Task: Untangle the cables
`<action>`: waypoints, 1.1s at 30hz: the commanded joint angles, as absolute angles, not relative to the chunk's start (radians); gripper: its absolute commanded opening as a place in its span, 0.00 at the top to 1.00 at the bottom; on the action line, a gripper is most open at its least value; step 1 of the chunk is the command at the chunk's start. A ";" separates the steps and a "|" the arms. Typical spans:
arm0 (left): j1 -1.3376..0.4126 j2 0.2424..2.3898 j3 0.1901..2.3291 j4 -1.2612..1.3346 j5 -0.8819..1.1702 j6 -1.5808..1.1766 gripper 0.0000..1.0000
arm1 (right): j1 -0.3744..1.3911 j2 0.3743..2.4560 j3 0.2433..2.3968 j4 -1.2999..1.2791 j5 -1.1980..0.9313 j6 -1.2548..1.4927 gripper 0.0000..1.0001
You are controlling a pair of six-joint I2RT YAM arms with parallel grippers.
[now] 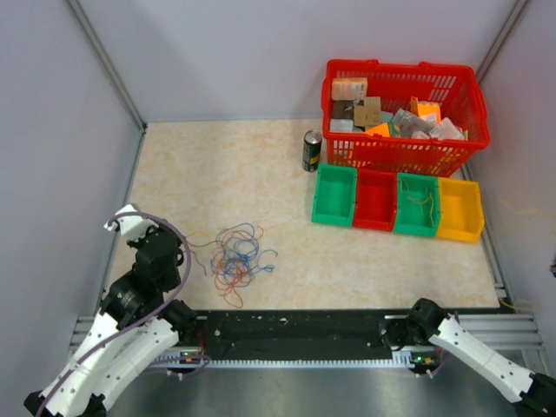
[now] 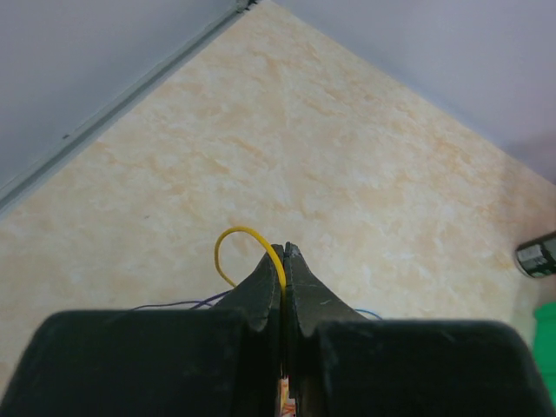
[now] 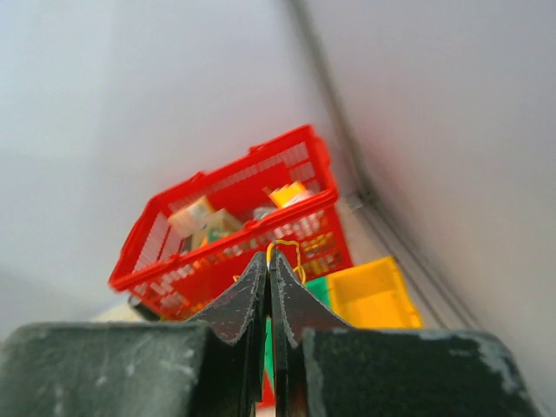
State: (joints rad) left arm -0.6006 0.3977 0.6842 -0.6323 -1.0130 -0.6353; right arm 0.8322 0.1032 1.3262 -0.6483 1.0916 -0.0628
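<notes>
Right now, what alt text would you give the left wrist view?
The shut left tool pinches a thin yellow cable that arches out left of its tips, above a beige marbled table. A dark can and a green bin corner show at the right edge.

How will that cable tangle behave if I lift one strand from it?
Probably floppy: the cables lie in loose thin curls flat on the table. Strands cross each other, so lifting one would likely drag neighbours along. They look very light, so the whole clump may slide rather than hold still.
</notes>
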 commanded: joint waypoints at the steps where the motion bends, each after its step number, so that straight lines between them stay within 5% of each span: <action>1: -0.595 0.483 0.669 -0.488 -0.772 -0.653 1.00 | 0.853 0.201 1.160 -0.631 0.861 0.177 1.00; 6: -0.597 0.606 0.690 -0.486 -0.672 -0.699 1.00 | 0.853 0.458 1.115 -0.555 0.595 0.271 1.00; 19: -0.597 0.561 0.641 -0.468 -0.614 -0.698 1.00 | 0.838 0.690 1.161 -0.456 0.877 0.109 1.00; 33: -0.597 0.551 0.641 -0.449 -0.560 -0.683 1.00 | 0.298 1.015 1.358 -0.354 0.770 -0.026 1.00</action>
State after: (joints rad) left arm -0.5987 0.5591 0.6319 -0.5053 -0.5671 -0.7036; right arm 0.3660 1.0042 1.2984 -0.4461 0.8093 0.0360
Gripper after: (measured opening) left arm 0.012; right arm 0.006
